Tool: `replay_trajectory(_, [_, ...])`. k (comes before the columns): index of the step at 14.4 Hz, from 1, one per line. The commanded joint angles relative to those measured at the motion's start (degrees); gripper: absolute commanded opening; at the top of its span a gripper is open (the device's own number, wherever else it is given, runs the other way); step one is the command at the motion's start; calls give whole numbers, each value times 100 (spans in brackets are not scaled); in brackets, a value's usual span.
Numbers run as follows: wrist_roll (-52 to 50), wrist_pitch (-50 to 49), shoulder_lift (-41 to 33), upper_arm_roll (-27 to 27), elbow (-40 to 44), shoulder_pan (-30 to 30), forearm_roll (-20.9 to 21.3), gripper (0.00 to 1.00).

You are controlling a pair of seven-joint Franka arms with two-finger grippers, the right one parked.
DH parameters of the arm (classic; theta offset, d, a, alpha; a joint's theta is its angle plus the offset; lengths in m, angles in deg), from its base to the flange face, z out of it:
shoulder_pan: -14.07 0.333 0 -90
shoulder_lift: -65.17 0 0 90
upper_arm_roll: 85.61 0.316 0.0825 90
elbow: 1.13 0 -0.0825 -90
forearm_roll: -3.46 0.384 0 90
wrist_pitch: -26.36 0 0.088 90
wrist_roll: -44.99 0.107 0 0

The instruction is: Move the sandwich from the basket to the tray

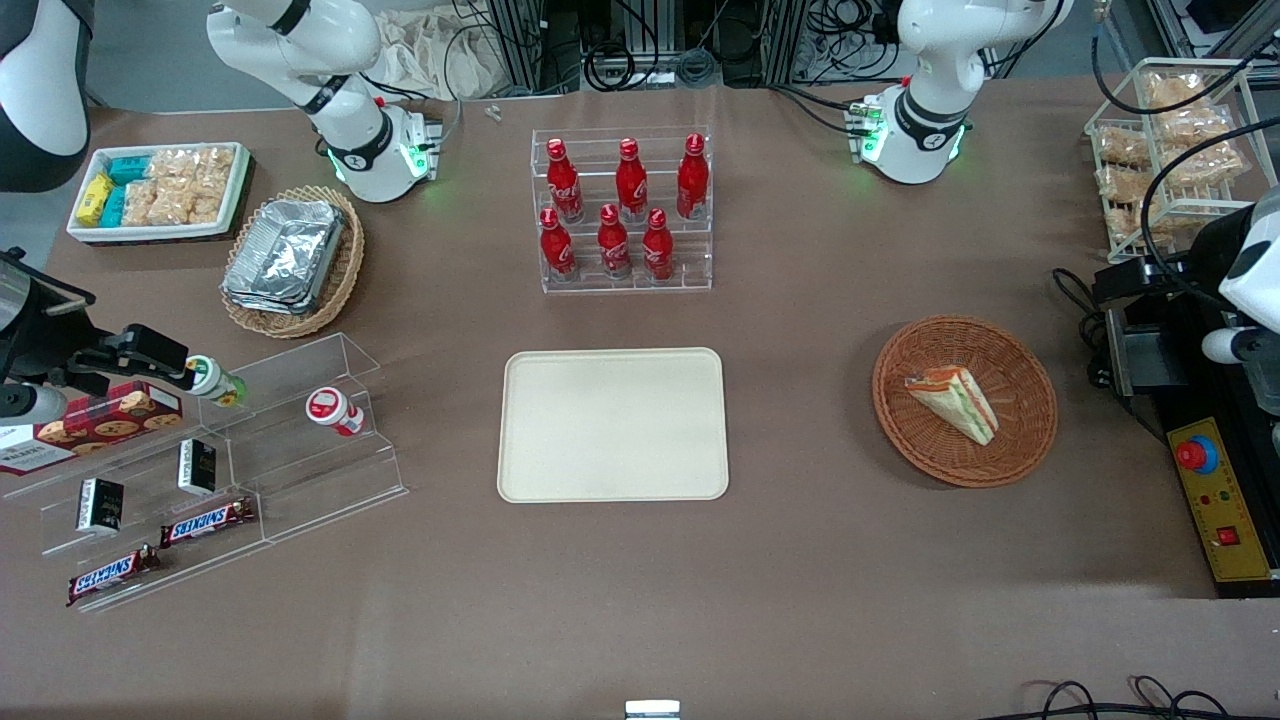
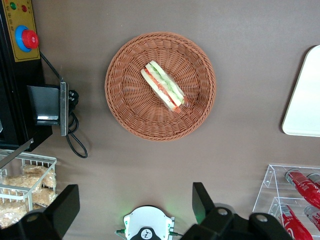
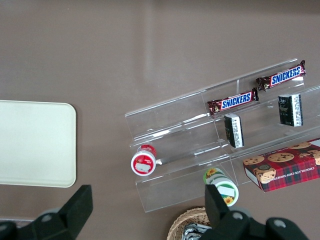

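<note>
1 broad brown surface (image 1: 800,560) carries everything, and on it is the cream tray (image 1: 613,424), lying flat and bare near the middle, nearer the front camera than the clear rack of 6 red bottles (image 1: 625,210). Toward the working arm's end sits the round reddish-brown basket (image 1: 964,400), well apart from the tray with open surface between them. A clear stepped display shelf (image 1: 230,470) with chocolate bars and small jars stands toward the parked arm's end, and a lighter wicker basket of foil trays (image 1: 291,258) lies farther from the camera than that shelf. The sandwich (image 1: 953,401) rests inside the basket (a white wedge showing red and green filling along its edge), roughly at the basket's centre and touching only the weave. The gripper (image 2: 130,210) hangs high above the surface, with its 2 fingers (image 2: 202,202) spread wide apart and holding nothing; in the wrist view the basket (image 2: 160,86) and sandwich (image 2: 164,86) lie clear of it.
</note>
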Motion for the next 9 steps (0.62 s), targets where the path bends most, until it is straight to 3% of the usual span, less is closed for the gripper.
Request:
replay_trajectory(1, [94,-112,-51,-21,99,20,-52,100])
replay_trajectory(6, [15,-112,-70,-30,12,20,-78,100])
replay_trajectory(9, [-56,359,-350,-38,-846,20,-174,100])
